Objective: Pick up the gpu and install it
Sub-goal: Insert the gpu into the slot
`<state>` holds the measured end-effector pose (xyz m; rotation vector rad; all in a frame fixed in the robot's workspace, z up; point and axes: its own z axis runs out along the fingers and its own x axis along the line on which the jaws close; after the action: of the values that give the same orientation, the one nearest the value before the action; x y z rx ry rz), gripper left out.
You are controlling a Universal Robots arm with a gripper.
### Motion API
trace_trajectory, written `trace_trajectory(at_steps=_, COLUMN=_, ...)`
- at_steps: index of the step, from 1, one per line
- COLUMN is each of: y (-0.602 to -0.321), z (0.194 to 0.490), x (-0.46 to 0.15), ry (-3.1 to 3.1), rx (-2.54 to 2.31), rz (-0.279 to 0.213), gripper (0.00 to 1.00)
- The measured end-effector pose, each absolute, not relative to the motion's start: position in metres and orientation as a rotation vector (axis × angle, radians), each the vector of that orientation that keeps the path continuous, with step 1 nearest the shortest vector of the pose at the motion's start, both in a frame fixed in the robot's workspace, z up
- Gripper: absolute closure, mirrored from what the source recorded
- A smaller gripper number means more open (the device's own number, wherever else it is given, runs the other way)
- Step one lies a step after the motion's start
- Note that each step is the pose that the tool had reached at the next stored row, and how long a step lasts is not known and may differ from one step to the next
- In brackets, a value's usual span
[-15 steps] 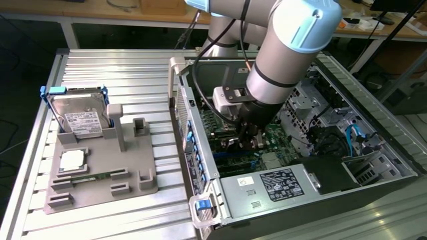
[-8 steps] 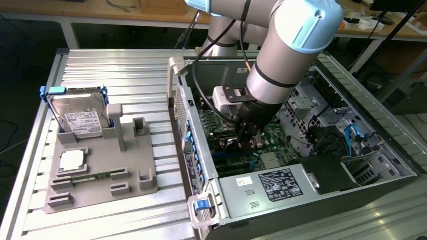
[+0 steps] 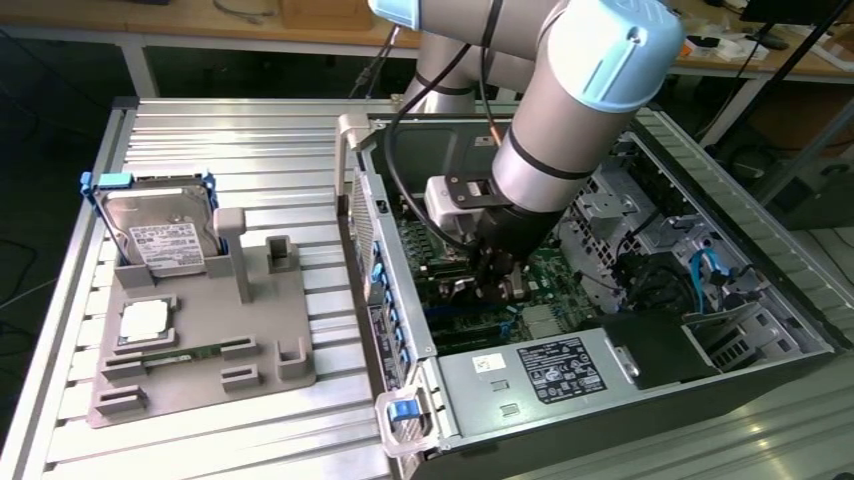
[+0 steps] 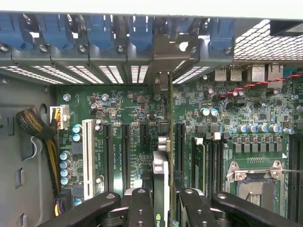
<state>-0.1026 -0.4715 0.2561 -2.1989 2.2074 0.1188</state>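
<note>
Overhead, end effector (image 4: 161,201) pinches gpu (image 4: 161,175) edge-on above motherboard (image 4: 123,113).

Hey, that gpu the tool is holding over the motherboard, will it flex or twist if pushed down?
The gpu, seen edge-on, is a thin board, so probably stiff along its length but prone to tilting sideways. The tool grips only its top edge, so it may pivot. Exposed motherboard parts suggest fragility.

Pwr supply label (image 3: 561,366) print unreadable, legible txt 'nv' on gpu edge
</note>
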Motion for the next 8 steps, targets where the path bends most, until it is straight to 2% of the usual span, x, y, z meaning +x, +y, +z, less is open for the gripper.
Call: trace_trajectory(at_steps=8, y=-0.4715, z=0.2534, x=-0.1027, ry=2.208, rx=-2.199, rz=0.119, gripper=0.73)
